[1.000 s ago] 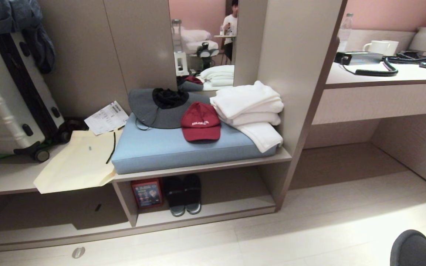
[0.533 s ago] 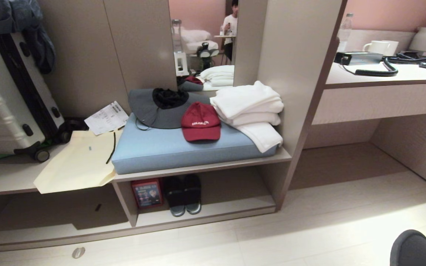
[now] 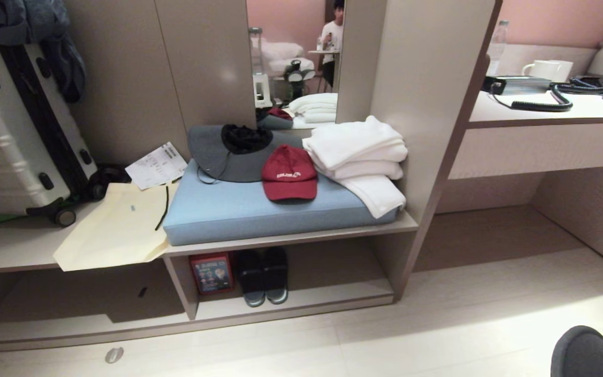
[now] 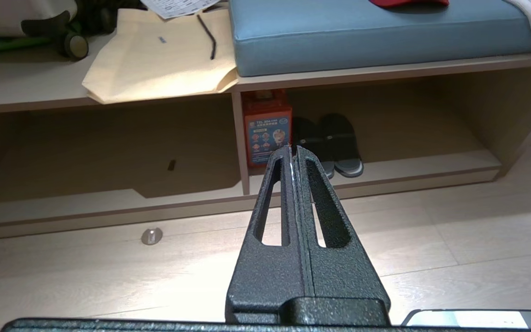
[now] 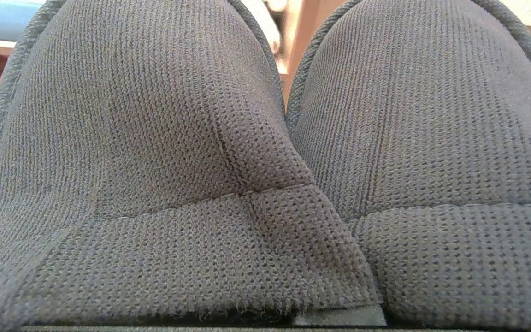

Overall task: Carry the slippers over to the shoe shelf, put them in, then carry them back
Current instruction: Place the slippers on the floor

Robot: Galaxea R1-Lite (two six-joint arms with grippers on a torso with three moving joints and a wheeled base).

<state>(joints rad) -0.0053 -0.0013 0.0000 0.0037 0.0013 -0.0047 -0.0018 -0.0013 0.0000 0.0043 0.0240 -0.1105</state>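
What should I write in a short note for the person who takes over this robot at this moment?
Left gripper: shut, empty, pointing toward the shoe shelf.
Right gripper: fingers hidden behind the grey slippers that it grips; their tips show at the head view's lower right.
In the shelf already: a black pair beside a red box; space free to their right.
Done: slippers picked up.
Left: put them in the shelf, then bring them back.
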